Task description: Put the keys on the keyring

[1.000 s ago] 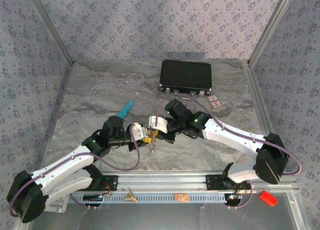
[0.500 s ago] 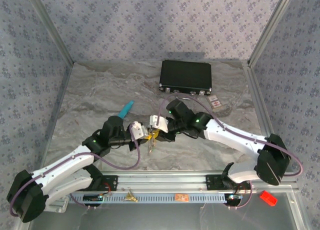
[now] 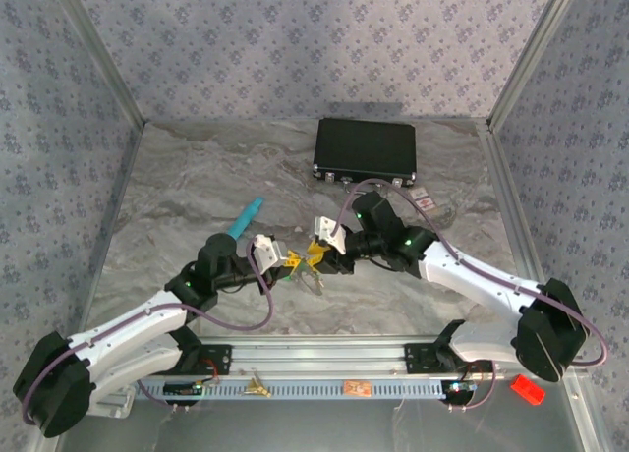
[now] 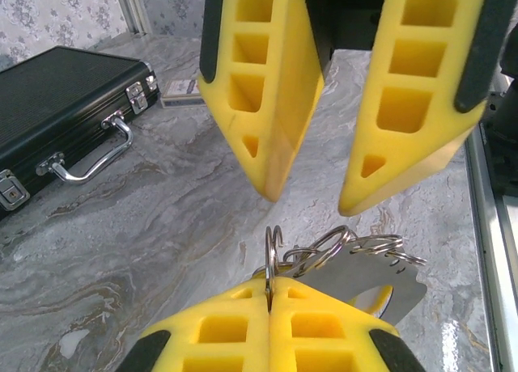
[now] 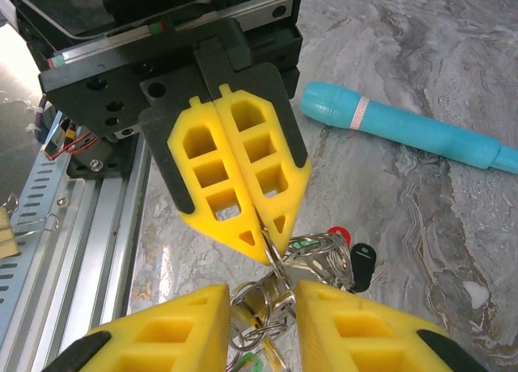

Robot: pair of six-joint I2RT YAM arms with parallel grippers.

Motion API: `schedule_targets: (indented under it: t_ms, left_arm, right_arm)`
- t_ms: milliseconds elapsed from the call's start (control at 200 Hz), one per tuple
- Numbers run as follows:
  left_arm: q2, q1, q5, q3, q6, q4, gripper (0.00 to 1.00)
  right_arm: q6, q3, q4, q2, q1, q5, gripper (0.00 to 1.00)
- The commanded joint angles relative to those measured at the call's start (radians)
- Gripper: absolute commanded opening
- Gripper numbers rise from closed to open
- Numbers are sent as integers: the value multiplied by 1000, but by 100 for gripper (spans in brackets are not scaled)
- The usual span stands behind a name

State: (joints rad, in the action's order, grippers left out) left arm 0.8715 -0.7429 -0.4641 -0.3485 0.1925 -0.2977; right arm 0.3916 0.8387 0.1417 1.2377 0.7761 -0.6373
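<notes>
Top external view, standing at the near edge: a small brass-coloured piece (image 3: 258,384) lies on the slotted rail (image 3: 324,387) between the two arm bases. It may be one of the keys, but it is too small to tell. A red block (image 3: 527,389) sits off at the right end.

Just past the rail the two arms meet nose to nose over the marbled table (image 3: 177,187). The left gripper (image 3: 293,264) is clenched, and the left wrist view shows its yellow fingers (image 4: 320,327) pressed flat together with the wire of the keyring (image 4: 273,243) pinched upright between them. The right gripper (image 5: 263,307) faces it with its jaws spread, and the bunch of silver rings hangs just off its fingertips. Its pads do not touch the rings.

In the right wrist view, a red tag (image 5: 338,234), a green tag (image 5: 303,244) and a black capsule piece (image 5: 362,260) hang at the ring cluster.

Beyond the left gripper lies a teal tube (image 3: 248,214), apart from it. Farthest back, near the wall, a black case (image 3: 366,149) lies shut, with small cards (image 3: 423,198) just beside its right corner.
</notes>
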Motion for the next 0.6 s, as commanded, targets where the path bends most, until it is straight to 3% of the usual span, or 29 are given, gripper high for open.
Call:
schedule_targets:
  t_ms: [0, 255, 345, 490, 595]
  left_arm:
    - [-24, -10, -50, 0, -14, -90, 0]
    - [-25, -10, -62, 3, -13, -96, 0]
    - [-25, -9, -67, 6, -13, -98, 0]
    - [-28, -9, -68, 8, -14, -107, 0]
    - [-28, -9, -40, -5, -13, -78, 0]
  right_arm:
    - [-31, -17, -71, 23, -9, -48, 28]
    - [-40, -16, -107, 61, -8, -89, 23]
    - [-39, -15, -109, 68, -8, -96, 18]
    - [-41, -10, -107, 75, -9, -113, 0]
    - [-28, 7, -71, 73, -6, -109, 0]
